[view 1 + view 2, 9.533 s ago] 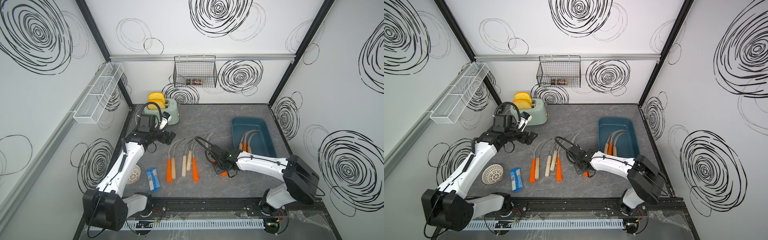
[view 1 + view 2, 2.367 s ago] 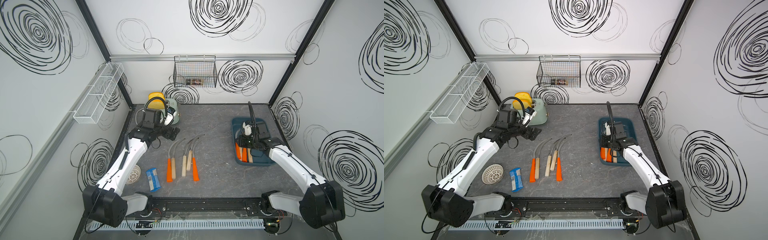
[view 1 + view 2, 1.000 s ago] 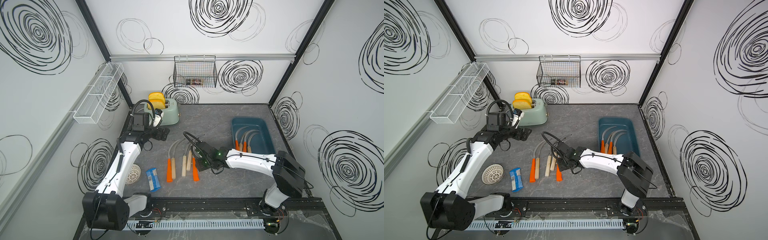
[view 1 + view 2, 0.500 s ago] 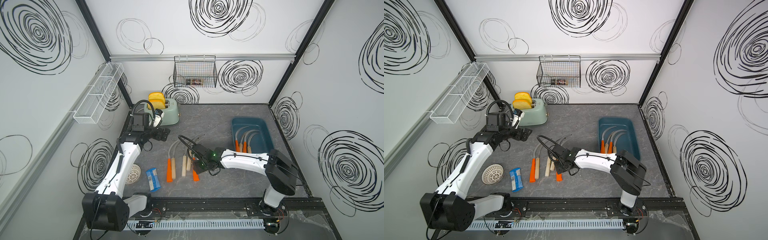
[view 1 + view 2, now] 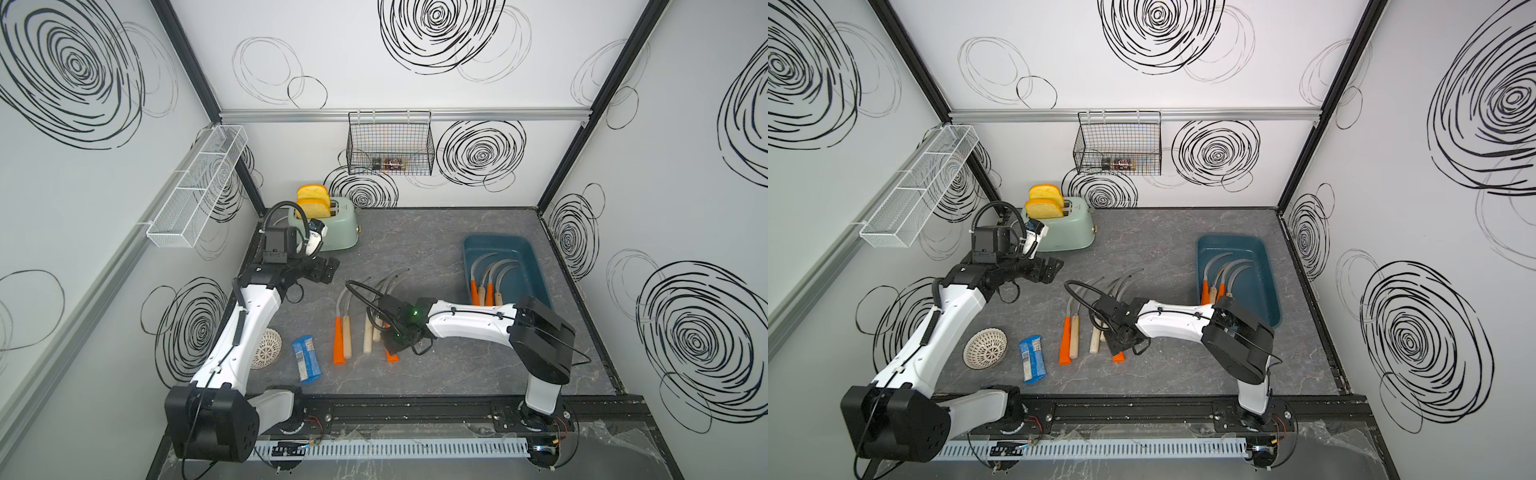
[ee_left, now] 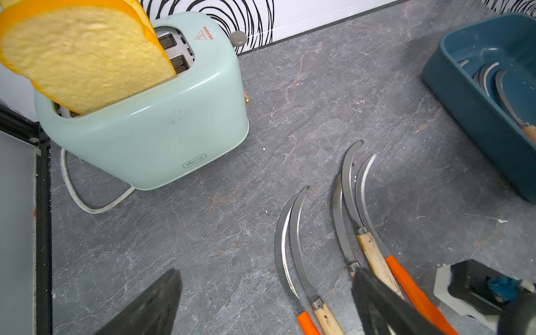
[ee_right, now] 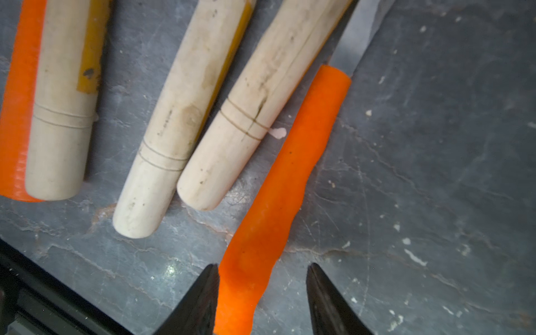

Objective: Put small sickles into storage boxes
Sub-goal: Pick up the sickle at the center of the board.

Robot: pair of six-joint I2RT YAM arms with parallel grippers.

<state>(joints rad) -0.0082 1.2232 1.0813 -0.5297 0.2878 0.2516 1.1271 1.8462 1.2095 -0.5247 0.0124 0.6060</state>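
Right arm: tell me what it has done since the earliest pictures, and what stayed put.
The right gripper carried a small sickle with grey curved blade and orange handle from the table into the dark teal plastic tub, released it and returned; its open jaws now straddle the end orange-handled sickle of the table row. The left gripper barely shifted; the mint-green toaster stayed.

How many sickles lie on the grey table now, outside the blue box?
5, side by side: one orange-handled sickle nearest the left arm, three wooden-handled sickles next, another orange sickle inside the open right gripper. The right arm may hide more.
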